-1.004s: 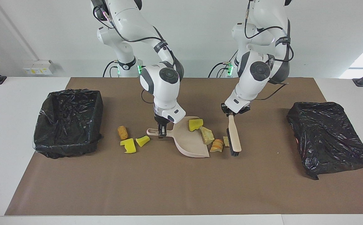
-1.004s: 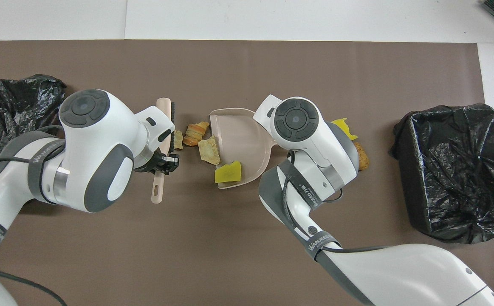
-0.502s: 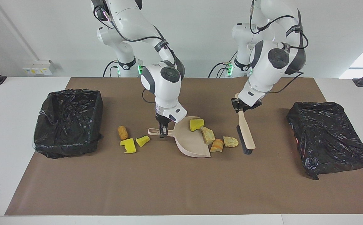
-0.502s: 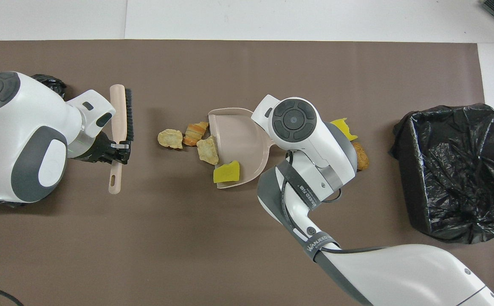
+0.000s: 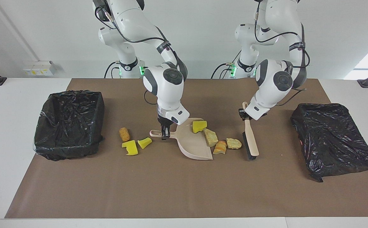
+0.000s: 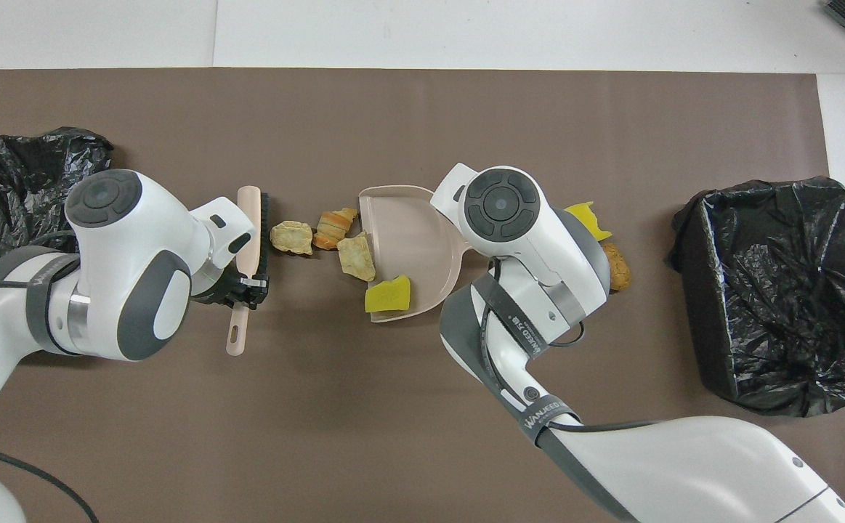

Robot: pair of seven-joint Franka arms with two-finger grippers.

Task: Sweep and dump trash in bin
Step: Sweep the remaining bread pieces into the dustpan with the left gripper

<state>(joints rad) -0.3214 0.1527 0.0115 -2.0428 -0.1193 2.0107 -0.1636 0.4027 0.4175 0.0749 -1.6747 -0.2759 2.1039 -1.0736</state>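
Observation:
My right gripper (image 5: 164,134) is shut on the handle of the beige dustpan (image 5: 194,145), which rests on the mat. A yellow wedge of trash (image 5: 199,126) lies in the pan. A tan lump (image 5: 210,137) sits at the pan's open edge. An orange-striped lump (image 5: 220,147) and another tan lump (image 5: 233,143) lie on the mat between the pan and the brush (image 5: 250,139). My left gripper (image 5: 244,115) is shut on the brush handle, with the bristles low beside that tan lump. The black-lined bin (image 5: 73,93) stands toward the right arm's end.
A bread-like lump (image 5: 124,134) and two yellow wedges (image 5: 130,147) (image 5: 144,142) lie on the mat between the dustpan handle and the bin. A crumpled black bag (image 5: 332,139) sits toward the left arm's end. A brown mat (image 5: 171,190) covers the table.
My left arm pulled the brush back from the trash toward its own end, lifted it, then brought it back down beside the tan lump. That lump now lies free. The dustpan barely moved.

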